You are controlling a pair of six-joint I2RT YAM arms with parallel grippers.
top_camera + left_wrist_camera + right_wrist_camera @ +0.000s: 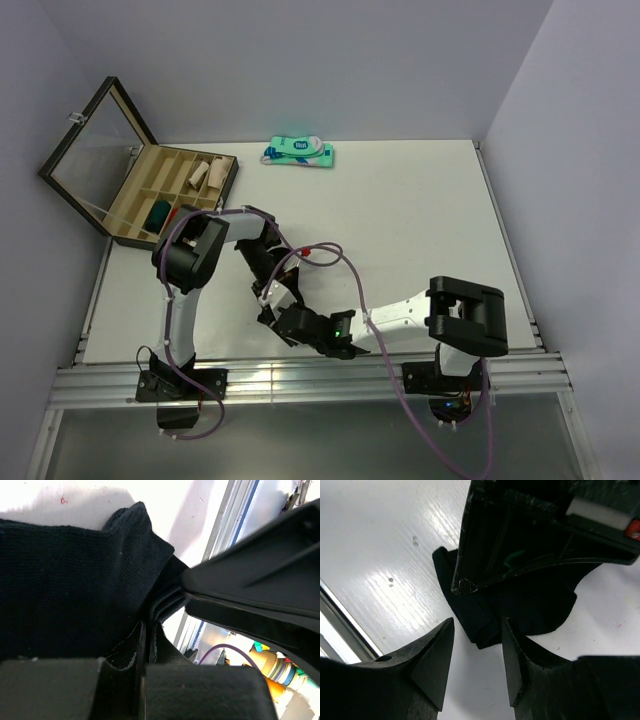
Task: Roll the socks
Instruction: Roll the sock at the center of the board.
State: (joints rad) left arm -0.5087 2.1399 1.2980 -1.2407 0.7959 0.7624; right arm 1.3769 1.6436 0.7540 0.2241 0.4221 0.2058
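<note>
A bundle of dark sock fabric (65, 580) lies on the white table near its front edge. It looks black, and I cannot tell the green sock from the black one. In the top view it (268, 317) is mostly hidden under both grippers. My left gripper (147, 635) is shut on a folded edge of the fabric. In the right wrist view it (520, 525) stands over the bundle. My right gripper (478, 622) is open, and the folded end of the socks (475, 615) lies just beyond its fingertips. One right finger (250, 580) shows beside the fabric.
An open wooden compartment box (150, 190) with a glass lid stands at the back left and holds beige rolled socks (205, 172). A teal-and-white sock package (298, 152) lies at the back centre. The metal front rail (300, 375) runs just below the grippers.
</note>
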